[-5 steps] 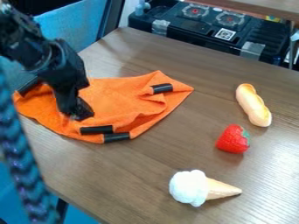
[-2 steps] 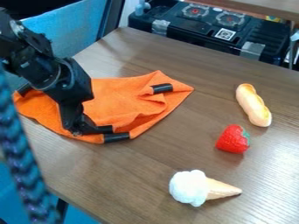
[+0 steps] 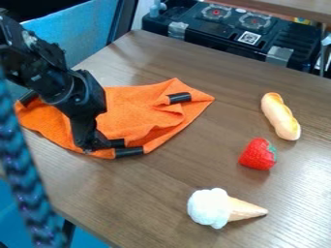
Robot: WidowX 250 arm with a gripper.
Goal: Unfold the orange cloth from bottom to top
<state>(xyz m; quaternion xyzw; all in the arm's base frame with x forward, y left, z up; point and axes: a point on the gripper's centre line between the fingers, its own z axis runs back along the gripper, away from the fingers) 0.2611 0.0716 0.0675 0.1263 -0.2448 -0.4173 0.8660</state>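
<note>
The orange cloth [image 3: 132,109], partly folded, is laid by the left edge of the table [image 3: 161,174]. Its near edge is overlapped by the gripper [image 3: 92,147]; whether that is open or closed cannot be told. Toward the table's right edge, toy bread [image 3: 280,116], strawberry [image 3: 257,155] and ice cream cone [image 3: 210,208] are set apart.

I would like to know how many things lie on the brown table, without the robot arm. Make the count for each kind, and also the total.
Orange cloth: 1
Toy bread roll: 1
Strawberry: 1
Ice cream cone: 1
Total: 4
</note>
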